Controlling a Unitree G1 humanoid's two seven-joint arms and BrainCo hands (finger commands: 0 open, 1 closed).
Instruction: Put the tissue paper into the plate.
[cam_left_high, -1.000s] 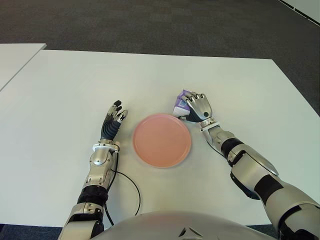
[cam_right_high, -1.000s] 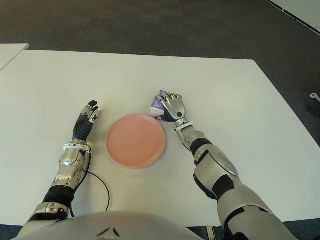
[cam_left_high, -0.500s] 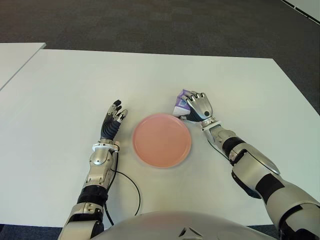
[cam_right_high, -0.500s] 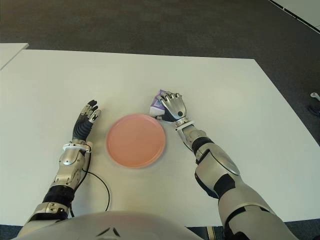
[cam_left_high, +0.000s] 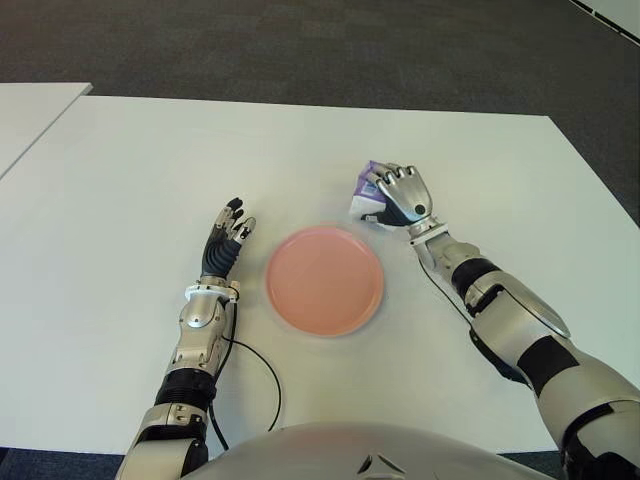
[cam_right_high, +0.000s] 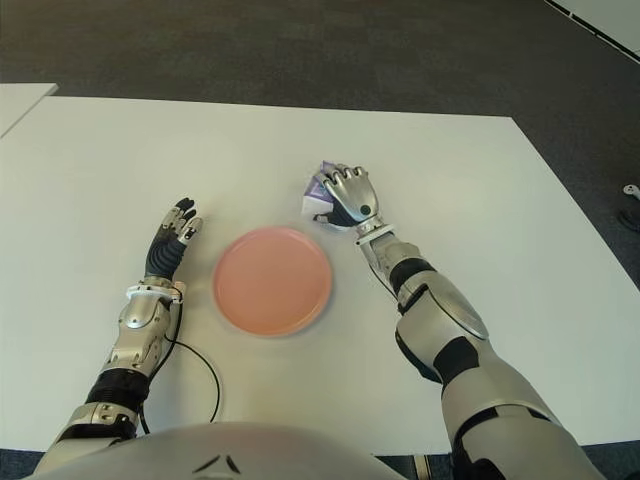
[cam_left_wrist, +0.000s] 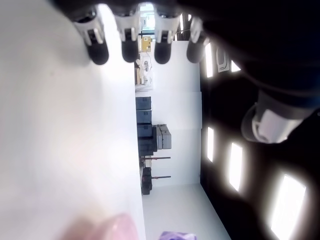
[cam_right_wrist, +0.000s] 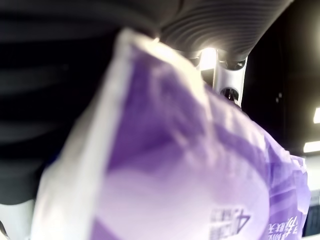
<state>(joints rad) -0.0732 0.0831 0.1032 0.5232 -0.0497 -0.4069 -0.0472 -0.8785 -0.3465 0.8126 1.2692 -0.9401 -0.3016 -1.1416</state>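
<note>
A purple and white tissue pack (cam_left_high: 366, 192) is in my right hand (cam_left_high: 398, 197), whose fingers curl over it just beyond the far right rim of the pink plate (cam_left_high: 324, 280). The right wrist view is filled by the tissue pack (cam_right_wrist: 190, 170) pressed against the palm. The pack seems slightly lifted off the white table (cam_left_high: 140, 180). My left hand (cam_left_high: 226, 240) rests on its edge on the table left of the plate, fingers straight and holding nothing.
A black cable (cam_left_high: 262, 372) loops on the table near my left forearm. A second white table (cam_left_high: 30, 115) stands at the far left. Dark carpet (cam_left_high: 320, 45) lies beyond the table's far edge.
My right hand has closed on the tissue pack and moved it slightly away from the plate and upward. The left hand has not moved.
</note>
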